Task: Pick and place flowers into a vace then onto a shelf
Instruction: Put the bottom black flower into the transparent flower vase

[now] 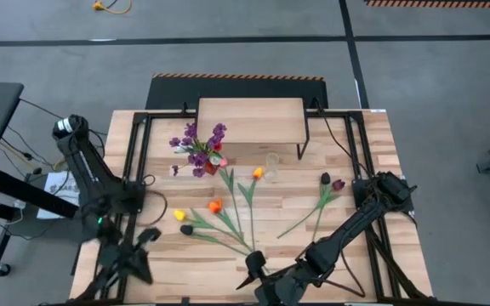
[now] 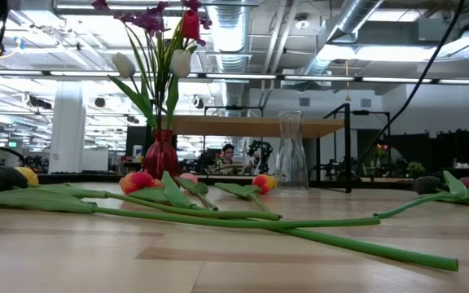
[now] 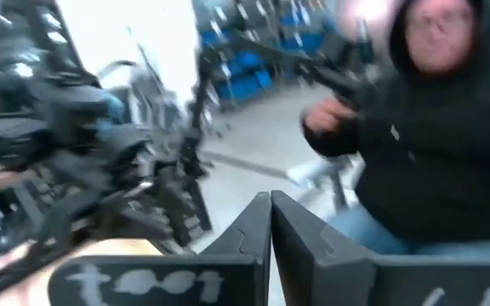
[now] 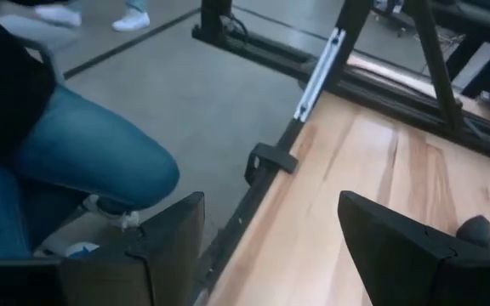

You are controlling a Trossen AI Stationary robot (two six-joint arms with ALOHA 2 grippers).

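The right gripper (image 1: 251,270) hangs open at the near edge beside the loose flowers (image 1: 228,212) (stems crossing); it can catch two stems together. The left gripper (image 1: 139,255) is closed, empty, near left; the shelf (image 1: 250,121) stands far.

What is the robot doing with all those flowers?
Nothing is being held right now. The left gripper is shut and empty at the table's near left edge, and the right gripper is open near the front edge. Loose tulips lie across the table. A red vase already holds some flowers, a clear vase stands empty, and the shelf is bare. A person sits nearby.
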